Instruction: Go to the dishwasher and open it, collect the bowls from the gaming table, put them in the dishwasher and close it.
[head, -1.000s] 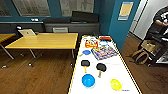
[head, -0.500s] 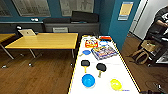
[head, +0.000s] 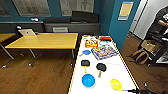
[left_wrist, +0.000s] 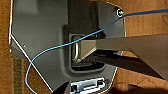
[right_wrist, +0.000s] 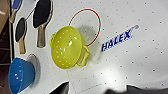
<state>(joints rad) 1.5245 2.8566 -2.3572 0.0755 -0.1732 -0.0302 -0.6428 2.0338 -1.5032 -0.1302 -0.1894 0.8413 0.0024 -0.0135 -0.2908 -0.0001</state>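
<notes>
The gaming table (head: 117, 72) is a long white-topped table running away from me. Near its close end sit the blue bowl (head: 88, 80) and the yellow-green bowl (head: 116, 84). In the right wrist view the yellow-green bowl (right_wrist: 68, 47), pierced with small holes, lies beside a red ring printed on the table top (right_wrist: 140, 65), and the blue bowl (right_wrist: 21, 75) is off to one side. My right gripper (right_wrist: 87, 91) hovers open just short of the yellow-green bowl and touches nothing; its dark arm (head: 140, 91) pokes in over the table's near right corner. The dishwasher is out of view.
Two black paddles (head: 85, 63) (head: 101, 67), a blue paddle (head: 86, 52) and game boxes (head: 103, 52) lie further along the table. A yellow wood table (head: 47, 40) with a laptop (head: 27, 32) stands to the left. A person (head: 160, 22) and bags (head: 140, 53) are on the right.
</notes>
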